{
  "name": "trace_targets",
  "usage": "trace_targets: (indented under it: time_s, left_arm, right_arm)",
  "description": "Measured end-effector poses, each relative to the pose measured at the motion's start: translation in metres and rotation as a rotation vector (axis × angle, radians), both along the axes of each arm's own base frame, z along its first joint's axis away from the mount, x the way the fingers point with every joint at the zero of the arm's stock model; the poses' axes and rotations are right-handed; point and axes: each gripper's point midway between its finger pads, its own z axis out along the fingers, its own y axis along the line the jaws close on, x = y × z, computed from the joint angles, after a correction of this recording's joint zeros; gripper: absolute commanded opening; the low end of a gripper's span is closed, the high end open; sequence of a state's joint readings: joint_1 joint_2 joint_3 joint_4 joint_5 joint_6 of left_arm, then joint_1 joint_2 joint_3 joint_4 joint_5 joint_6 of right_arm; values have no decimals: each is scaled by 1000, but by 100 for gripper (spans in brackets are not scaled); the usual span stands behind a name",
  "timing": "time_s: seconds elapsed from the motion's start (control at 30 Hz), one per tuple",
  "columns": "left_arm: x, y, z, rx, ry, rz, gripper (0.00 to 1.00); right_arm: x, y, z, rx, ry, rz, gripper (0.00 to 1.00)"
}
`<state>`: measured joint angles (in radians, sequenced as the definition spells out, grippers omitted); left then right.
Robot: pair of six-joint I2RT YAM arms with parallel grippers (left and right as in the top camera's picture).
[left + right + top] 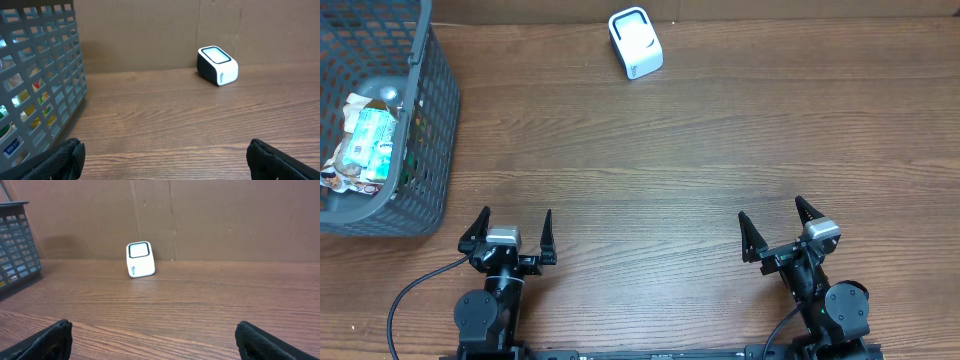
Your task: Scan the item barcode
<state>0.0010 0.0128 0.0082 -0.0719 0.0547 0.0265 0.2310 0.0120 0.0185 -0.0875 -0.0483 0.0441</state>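
1. Scanner: a small white box with a dark-rimmed window on its face. It stands near the far edge of the bench, about midway along it, just in front of the brown cardboard wall.
2. A grey plastic mesh basket sits at the far left of the bench, well apart from the scanner.
3. The packets lie inside the basket. A pale green-and-white one is on top, with crumpled wrappers beside it. No barcode can be made out on any of them.
4. The left gripper is at the near edge of the bench, on the left side. Its jaws are spread wide and hold nothing, and they point toward the far side. The basket is ahead of it and to its left.
5. The right gripper is at the near edge on the right side, also released, with only bare wood between its jaws.
6. In the left wrist view, the black fingers frame the bench, with the basket close on the left and the scanner far ahead to the right.
7. In the right wrist view, the scanner stands far ahead, left of centre, with its window tilted upward.
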Motion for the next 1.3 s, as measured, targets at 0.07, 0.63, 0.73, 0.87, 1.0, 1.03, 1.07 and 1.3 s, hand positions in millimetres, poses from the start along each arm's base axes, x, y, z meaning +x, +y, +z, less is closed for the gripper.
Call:
trace_targets:
  time_s: [0.07,0.63,0.73,0.87,1.0,1.03,1.07,1.3]
  left_arm:
    - [0,0,0,0,0,0,100]
    - [0,0,0,0,0,0,100]
    - [0,0,0,0,0,0,100]
    - [0,0,0,0,0,0,100]
    - [0,0,0,0,0,0,100]
    - [0,0,0,0,0,0,100]
    - [0,0,0,0,0,0,100]
    - [0,0,0,0,0,0,100]
  right_arm:
    - [0,0,0,0,0,0,100]
    - [0,0,0,0,0,0,100]
    - [0,0,0,0,0,0,100]
    - [0,0,0,0,0,0,100]
    - [0,0,0,0,0,0,100]
    - [0,0,0,0,0,0,100]
    - [0,0,0,0,0,0,100]
    - [0,0,0,0,0,0,100]
